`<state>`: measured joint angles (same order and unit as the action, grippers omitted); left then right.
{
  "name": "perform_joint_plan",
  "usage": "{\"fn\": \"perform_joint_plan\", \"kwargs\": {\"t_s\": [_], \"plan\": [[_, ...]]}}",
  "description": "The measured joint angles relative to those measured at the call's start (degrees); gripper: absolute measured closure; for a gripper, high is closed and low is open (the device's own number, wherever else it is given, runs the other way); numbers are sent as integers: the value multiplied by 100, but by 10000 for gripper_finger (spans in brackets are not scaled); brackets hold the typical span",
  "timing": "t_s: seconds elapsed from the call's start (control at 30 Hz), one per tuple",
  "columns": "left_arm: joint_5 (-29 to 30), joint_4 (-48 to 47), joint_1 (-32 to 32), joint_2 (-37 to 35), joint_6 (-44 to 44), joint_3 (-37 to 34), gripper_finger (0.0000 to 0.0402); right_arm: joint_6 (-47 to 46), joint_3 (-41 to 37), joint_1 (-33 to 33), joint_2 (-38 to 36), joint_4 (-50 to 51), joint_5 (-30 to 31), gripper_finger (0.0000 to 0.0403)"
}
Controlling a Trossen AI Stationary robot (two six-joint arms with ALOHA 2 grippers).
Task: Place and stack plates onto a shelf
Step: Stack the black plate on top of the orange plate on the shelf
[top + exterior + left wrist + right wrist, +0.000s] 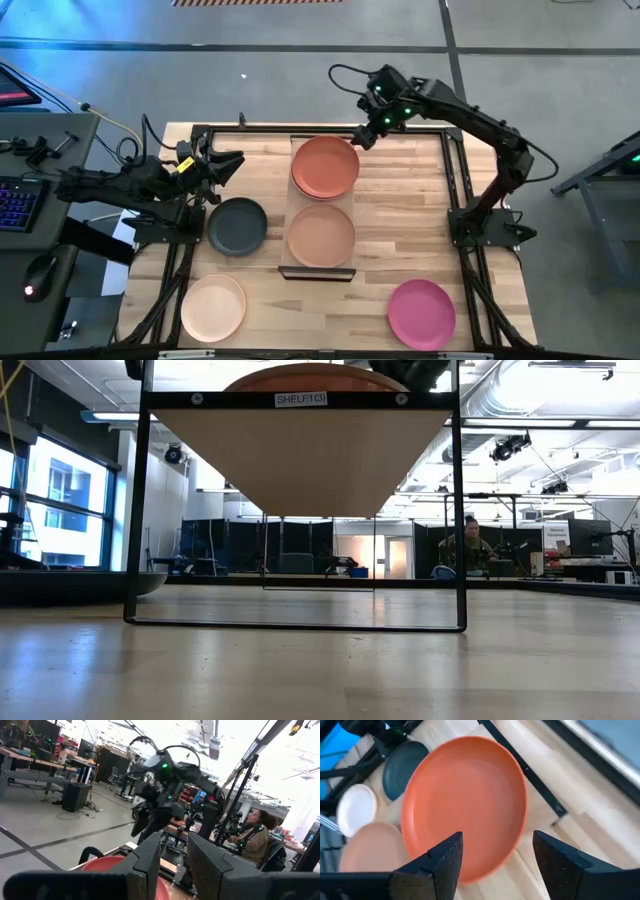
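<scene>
The shelf (293,205) stands in the middle of the table (400,230), raised on a frame and running from far to near. 2 plates lie on it: the far shelf plate (325,165) at its far end and the near shelf plate (321,237) just before it. 3 more lie on the table. The left plate (237,226) is just left of the shelf, the near-left plate (213,307) lies before it, and the near-right plate (421,313) is right of the shelf's near end. The right end effector (368,136) hangs at the far shelf plate's far right rim. The left end effector (226,165) is left of the shelf, behind the left plate.
</scene>
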<state>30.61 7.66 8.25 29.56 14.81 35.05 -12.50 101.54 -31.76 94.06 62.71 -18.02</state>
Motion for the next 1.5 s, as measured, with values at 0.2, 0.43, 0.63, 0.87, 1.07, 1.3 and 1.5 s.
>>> {"fn": "perform_joint_plan", "kwargs": {"t_s": [0.2, 0.43, 0.63, 0.87, 1.07, 1.3, 1.5], "plan": [[0, 0, 0, 0, -2, 0, 316, 238, -585, 164, -552, 174, 581, 181], [2, -4, -2, 0, -2, 0, 316, -537, -3227, 478, -2334, -1811, 541, 181], [155, -7, -2, 4, -106, 0, 316, -1686, -5205, 1152, -3936, -5056, 497, 197], [167, -11, -2, 177, -296, 0, 316, -1567, -6314, 1939, -4507, -7871, 1054, 222], [159, -10, -2, 428, -294, 0, 316, -1414, -6231, 2096, -4457, -7758, 1162, 226], [151, -2, -2, 463, -291, 0, 316, -1402, -6140, 2089, -4467, -7783, 1204, 226], [151, -2, -2, 461, -295, 0, 316, -1161, -6140, 2089, -4468, -7778, 1206, 226]]}}
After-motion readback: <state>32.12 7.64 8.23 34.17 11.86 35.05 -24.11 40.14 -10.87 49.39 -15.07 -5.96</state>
